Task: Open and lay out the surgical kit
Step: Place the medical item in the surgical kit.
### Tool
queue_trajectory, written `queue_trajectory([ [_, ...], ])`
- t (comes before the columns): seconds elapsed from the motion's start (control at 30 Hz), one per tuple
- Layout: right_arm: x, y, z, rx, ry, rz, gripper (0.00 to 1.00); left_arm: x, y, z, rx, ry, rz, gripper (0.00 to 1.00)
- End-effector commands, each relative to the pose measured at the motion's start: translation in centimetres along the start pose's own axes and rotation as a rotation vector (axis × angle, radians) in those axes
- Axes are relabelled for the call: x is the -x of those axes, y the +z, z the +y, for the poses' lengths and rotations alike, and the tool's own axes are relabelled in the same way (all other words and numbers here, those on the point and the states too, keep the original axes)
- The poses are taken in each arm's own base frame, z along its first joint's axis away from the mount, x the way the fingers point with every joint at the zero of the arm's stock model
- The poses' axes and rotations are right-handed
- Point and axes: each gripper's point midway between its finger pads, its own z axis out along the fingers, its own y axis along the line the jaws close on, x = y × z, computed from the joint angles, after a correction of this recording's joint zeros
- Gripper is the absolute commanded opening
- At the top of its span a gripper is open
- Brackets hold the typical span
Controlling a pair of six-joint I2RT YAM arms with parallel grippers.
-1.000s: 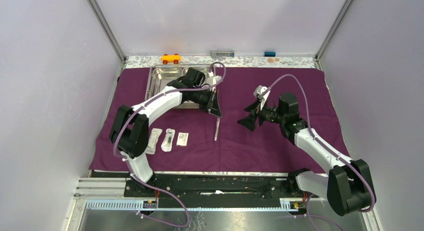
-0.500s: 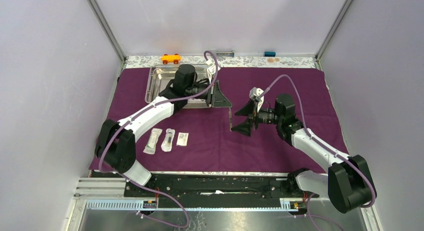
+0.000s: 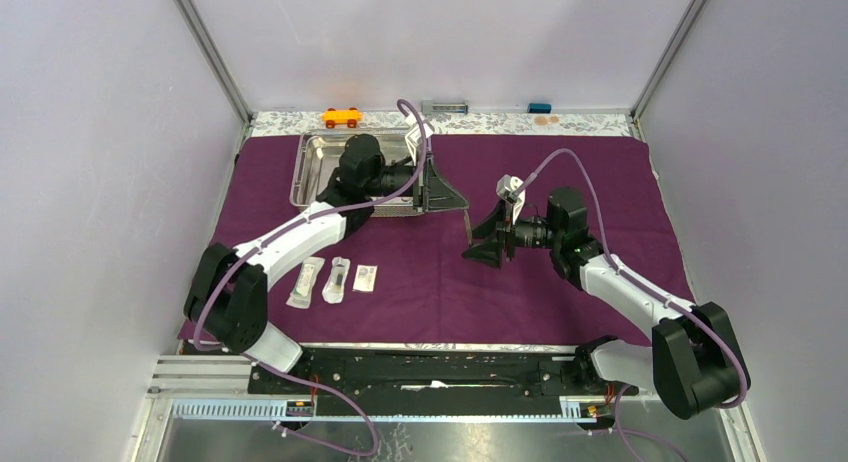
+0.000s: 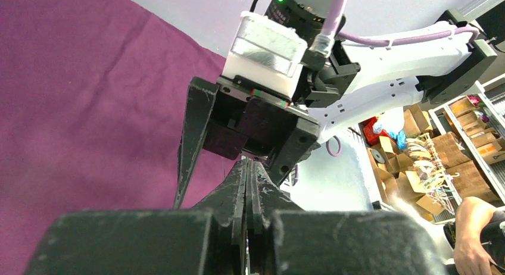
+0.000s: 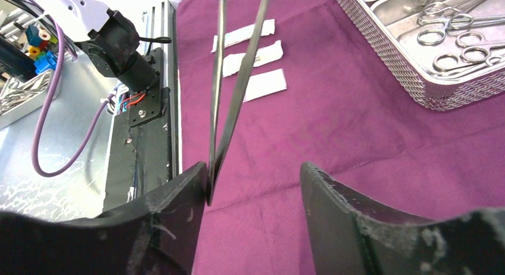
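My left gripper (image 3: 446, 200) is shut on the thin steel tweezers (image 3: 467, 225) and holds them above the dark purple cloth (image 3: 560, 302), just right of the steel tray (image 3: 312, 172). In the left wrist view its jaws (image 4: 247, 168) are pressed together. My right gripper (image 3: 479, 242) is open, and the free end of the tweezers (image 5: 229, 102) lies between its fingers, against the left finger (image 5: 184, 191). Its own midpoint is over bare cloth (image 5: 253, 171). Ring-handled forceps (image 5: 454, 44) lie in the tray (image 5: 417, 90). Three sealed packets (image 3: 335, 279) lie on the cloth at the front left.
A small orange toy car (image 3: 341, 116) and two small items (image 3: 445, 107) sit on the back ledge beyond the cloth. Frame posts stand at the back corners. The arm bases and rail (image 3: 440, 367) run along the near edge.
My left gripper has risen and turned, carrying the tweezers. My right gripper has moved left to meet it, and the tweezers' end now lies between its open fingers.
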Motion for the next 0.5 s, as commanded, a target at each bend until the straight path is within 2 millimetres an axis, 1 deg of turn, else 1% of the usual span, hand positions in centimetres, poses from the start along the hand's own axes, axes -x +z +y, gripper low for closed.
queue_trajectory([
  [0.0, 1.4, 0.2, 0.6, 0.031, -0.049, -0.024, 0.6, 1.8, -0.6, -3.1, -0.07, 0.127, -0.051, 0.0],
  [0.07, 1.6, 0.2, 0.5, 0.024, -0.052, -0.027, 0.51, 1.7, -0.6, -3.1, -0.07, 0.128, -0.052, 0.0],
  [0.17, 1.9, 0.1, 0.4, 0.009, -0.058, -0.035, 0.35, 1.6, -0.6, -2.7, -0.058, 0.13, -0.057, 0.0],
  [0.23, 2.1, 0.1, 0.4, 0.001, -0.064, -0.04, 0.23, 1.5, -0.6, -2.5, -0.052, 0.129, -0.058, 0.0],
  [0.33, 2.3, 0.0, 0.3, -0.013, -0.069, -0.048, 0.02, 1.5, -0.6, -2.1, -0.036, 0.134, -0.061, 0.0],
  [0.37, 2.4, 0.0, 0.2, -0.02, -0.07, -0.049, 0.0, 1.5, -0.5, -1.7, -0.02, 0.133, -0.061, 0.0],
  [0.47, 2.5, -0.1, -0.5, -0.062, -0.068, -0.053, 0.0, 1.9, -0.4, 0.1, 0.072, 0.136, -0.071, 0.0],
])
